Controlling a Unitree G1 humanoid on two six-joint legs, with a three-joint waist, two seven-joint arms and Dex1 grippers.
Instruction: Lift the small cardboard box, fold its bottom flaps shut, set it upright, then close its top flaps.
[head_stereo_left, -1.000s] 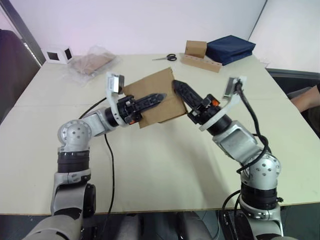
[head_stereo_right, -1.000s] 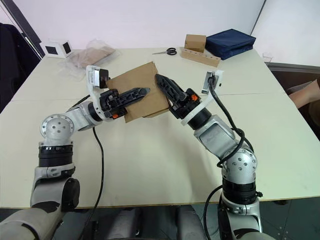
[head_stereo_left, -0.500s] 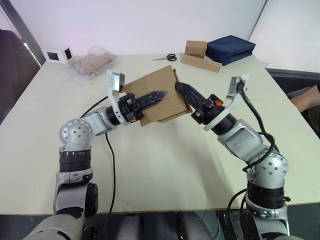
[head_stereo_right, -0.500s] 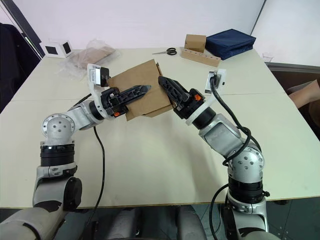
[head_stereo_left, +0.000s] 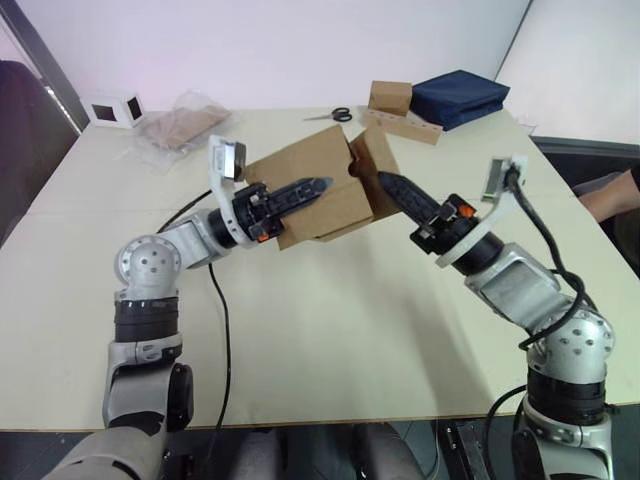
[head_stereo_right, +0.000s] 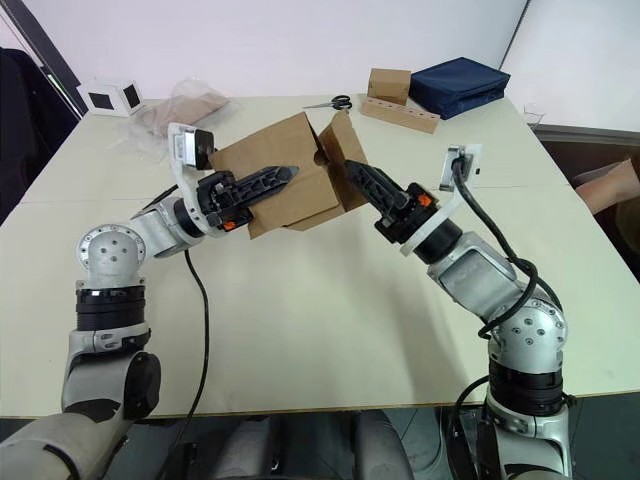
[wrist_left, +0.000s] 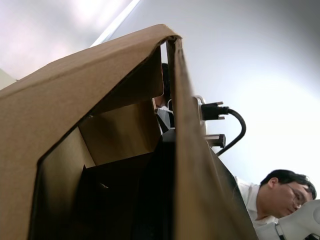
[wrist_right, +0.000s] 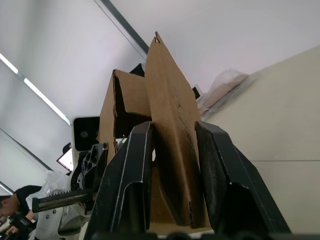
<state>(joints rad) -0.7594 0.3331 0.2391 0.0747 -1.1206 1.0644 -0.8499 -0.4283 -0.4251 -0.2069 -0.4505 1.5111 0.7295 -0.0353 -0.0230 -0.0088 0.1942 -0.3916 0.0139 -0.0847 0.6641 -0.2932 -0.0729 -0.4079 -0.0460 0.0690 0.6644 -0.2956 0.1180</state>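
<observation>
The small cardboard box (head_stereo_left: 318, 195) was plain brown corrugated card, unprinted, with no label or writing to be read on it. It hung in the air above the middle of the worktop (head_stereo_left: 300, 330), toward the far edge, tilted, touching nothing but the two grippers. One end faced the robot's right, and there a flap (head_stereo_left: 374, 168) stood swung outward from the body, its free edge pointing up and away; the left wrist view looked into the hollow inside, past inner flaps folded partway in. The left gripper (head_stereo_left: 312, 187) lay along the box's near face from the robot's left side, one black finger across the outside of the panel, and the wrist view showed a dark finger inside against the same wall, so the fingers were pinched on that side panel. The right gripper (head_stereo_right: 352, 172) reached up from the robot's right, and in the right wrist view its two fingers (wrist_right: 131, 170) stood on either side of the out-swung flap, spread a little wider than the card, with the flap's edge between them; whether they actually pressed it could not be told. Along the far edge of the worktop lay scissors (head_stereo_left: 336, 115), a tan box with a long holed strip (head_stereo_left: 400, 112), a dark blue folded cloth (head_stereo_left: 461, 97), a clear plastic bag (head_stereo_left: 185, 125) and a white cube (head_stereo_left: 112, 109) at the far left corner.
</observation>
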